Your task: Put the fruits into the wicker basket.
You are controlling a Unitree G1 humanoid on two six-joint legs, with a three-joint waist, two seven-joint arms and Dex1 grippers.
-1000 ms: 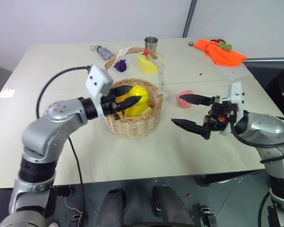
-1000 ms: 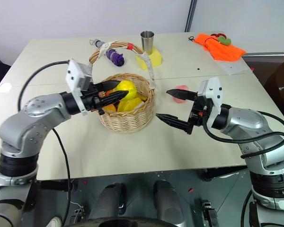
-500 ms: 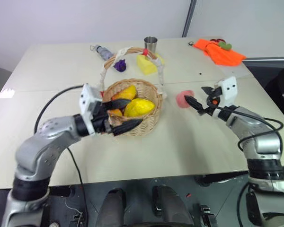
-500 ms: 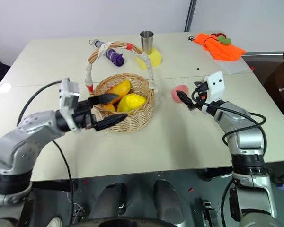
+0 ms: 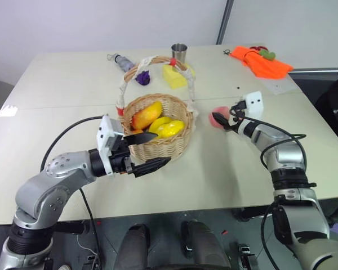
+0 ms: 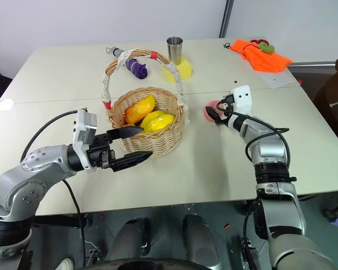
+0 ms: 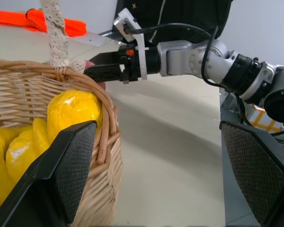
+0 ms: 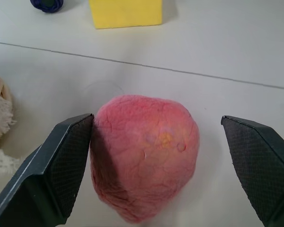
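Right wrist view: peach [image 8: 144, 163] between tool fingers [image 8: 68, 161]

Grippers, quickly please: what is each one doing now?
Left gripper: open, holding nothing, beside the basket.
Right gripper: open around the peach, not closed.

The left arm is bent at the elbow over the tabletop's near edge, its left claw [image 5: 148, 151] level and spread wide, empty. The right arm stretches toward the peach beside the basket, its right claw [image 8: 154, 156] gaping wide.
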